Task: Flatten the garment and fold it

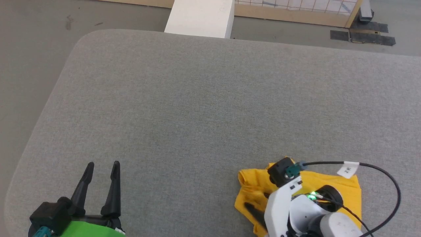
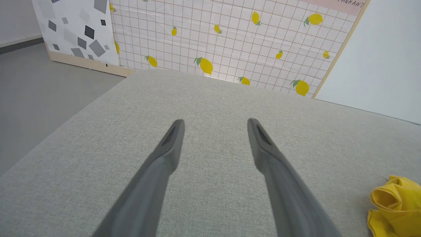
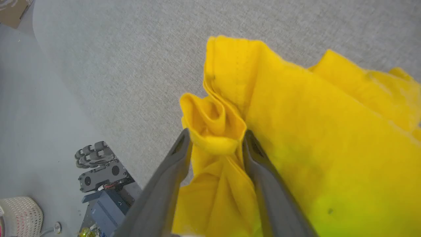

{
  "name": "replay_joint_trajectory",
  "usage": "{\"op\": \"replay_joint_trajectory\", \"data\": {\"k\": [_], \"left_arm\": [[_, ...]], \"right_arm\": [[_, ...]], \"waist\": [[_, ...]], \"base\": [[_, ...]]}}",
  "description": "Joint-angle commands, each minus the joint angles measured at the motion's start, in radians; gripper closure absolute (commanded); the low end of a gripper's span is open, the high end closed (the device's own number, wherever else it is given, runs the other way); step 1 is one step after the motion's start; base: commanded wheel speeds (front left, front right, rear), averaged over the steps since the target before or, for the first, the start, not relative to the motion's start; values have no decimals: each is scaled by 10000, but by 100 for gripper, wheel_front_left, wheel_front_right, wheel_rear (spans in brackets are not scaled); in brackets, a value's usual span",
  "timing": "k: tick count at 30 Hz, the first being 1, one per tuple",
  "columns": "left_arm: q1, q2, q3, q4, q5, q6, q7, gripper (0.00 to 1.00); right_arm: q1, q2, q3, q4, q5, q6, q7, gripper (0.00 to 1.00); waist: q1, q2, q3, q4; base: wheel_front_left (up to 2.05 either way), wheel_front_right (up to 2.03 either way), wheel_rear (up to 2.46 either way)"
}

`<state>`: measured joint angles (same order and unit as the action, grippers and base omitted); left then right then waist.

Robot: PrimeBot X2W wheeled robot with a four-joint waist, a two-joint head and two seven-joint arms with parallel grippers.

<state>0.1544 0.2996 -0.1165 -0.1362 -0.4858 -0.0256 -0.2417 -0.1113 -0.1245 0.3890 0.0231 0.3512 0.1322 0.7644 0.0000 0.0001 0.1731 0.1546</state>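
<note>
The garment (image 1: pixel 343 189) lies as a crumpled bright yellow heap near the front right of the grey cloth-covered table (image 1: pixel 210 98); no print shows. My right gripper (image 3: pixel 217 133) stands over its left side, jaws apart, with a raised fold of the garment (image 3: pixel 312 131) between the fingers. In the head view the white right wrist covers the heap's middle, and one dark finger (image 1: pixel 255 212) lies on the cloth. My left gripper (image 1: pixel 103 163) is open and holds nothing at the front left, far from the garment (image 2: pixel 394 204), which peeks in at the lower right of the left wrist view.
A white block (image 1: pixel 200 16) stands past the table's far edge, in front of a lemon-patterned panel (image 2: pixel 230 42). A black cable (image 1: pixel 388 184) loops off the right wrist. Below the table's edge are the wheeled base (image 3: pixel 98 164) and a white basket (image 3: pixel 19 214).
</note>
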Motion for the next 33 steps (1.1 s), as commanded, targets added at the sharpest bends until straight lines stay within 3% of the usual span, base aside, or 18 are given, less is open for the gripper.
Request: {"op": "replay_joint_trajectory", "data": {"k": [1,6,11,17,18,19,22,27,33], "left_arm": [[-60,-37,-29,38,-161,-18,23,0],[-24,32,14,55,-203,22,73,0],[77,113,75,-76,-263,91,167,0],[190,273,156,-376,-265,166,275,0],[197,301,166,-432,-258,179,293,0],[191,346,173,-571,-247,207,321,0],[174,363,173,-707,-239,231,313,0],[93,415,160,-845,-215,203,277,0],[-63,486,182,-960,-89,191,174,0]], "right_arm": [[-234,62,80,157,-70,-15,-147,0],[-466,152,355,253,132,-15,-428,0],[-451,146,124,-495,606,-15,-657,0],[68,-47,-1592,-2136,453,-15,-1146,0],[247,-87,-2016,-2417,326,-15,-1249,0],[822,-126,-3222,-3067,-130,-15,-1570,0],[1694,3,-4235,-3529,-505,-15,-1755,0],[2938,349,-5057,-3755,-670,-15,-1996,0],[3499,642,-4958,-2721,-491,-15,-2452,0]], "waist": [[0,-1,-17,-7],[0,-1,-133,-218],[0,-1,-255,-521],[0,-1,-162,-873],[0,-1,-118,-925],[0,-1,21,-1025],[0,-1,198,-1101],[0,-1,498,-1115],[0,-1,690,-1067]], "base": [[0,0,0],[0,0,0],[0,0,0],[0,0,0],[0,0,0],[0,0,0],[0,0,0],[0,0,0],[0,0,0]]}}
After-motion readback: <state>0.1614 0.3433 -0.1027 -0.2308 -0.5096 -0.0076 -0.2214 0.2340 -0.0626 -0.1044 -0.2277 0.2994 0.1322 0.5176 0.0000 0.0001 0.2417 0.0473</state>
